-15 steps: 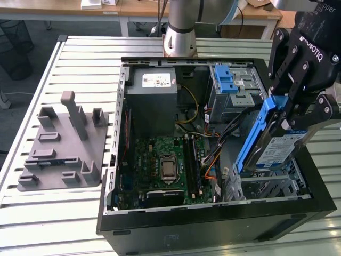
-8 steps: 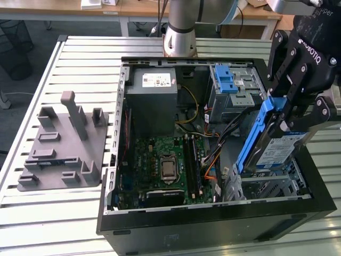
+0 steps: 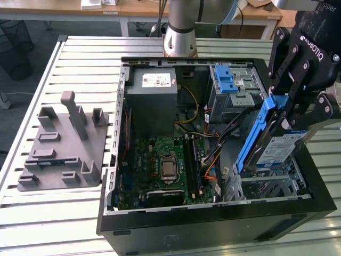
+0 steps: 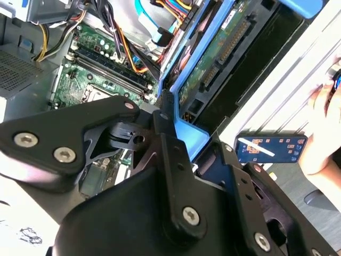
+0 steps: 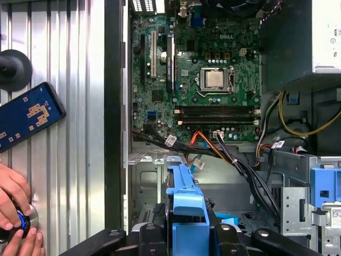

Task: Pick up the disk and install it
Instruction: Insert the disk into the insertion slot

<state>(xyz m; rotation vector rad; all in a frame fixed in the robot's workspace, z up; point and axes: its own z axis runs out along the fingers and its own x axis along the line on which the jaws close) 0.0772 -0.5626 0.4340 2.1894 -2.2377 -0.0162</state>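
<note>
Grey fixture plate (image 3: 58, 144) sat on the slatted table (image 3: 85, 53) at the exterior view's left, well apart from the work. Mid-scene the PC case (image 3: 213, 226) lay open w/ motherboard (image 3: 165, 162), power supply (image 3: 154, 85) & drive cage (image 3: 234, 90) inside. At the right, the gripper (image 3: 293, 113) was clamped on the disk (image 3: 278, 148) by its blue rails. The disk was tilted, low end at the lower bay (image 3: 272, 186), prob. angled to slide in; not seated yet.

The black end effector (image 3: 290, 114) clamps the flat silver hard drive (image 3: 279, 149) by its blue plastic side rails. The drive is tilted steeply over a grey metal bay (image 3: 272, 186) at the exterior view's right of the open black computer case (image 3: 213, 221). The case lies on the slatted metal bench (image 3: 53, 213) — a grey moulded fixture plate (image 3: 64, 144) sits well apart at the exterior view's left.
</note>
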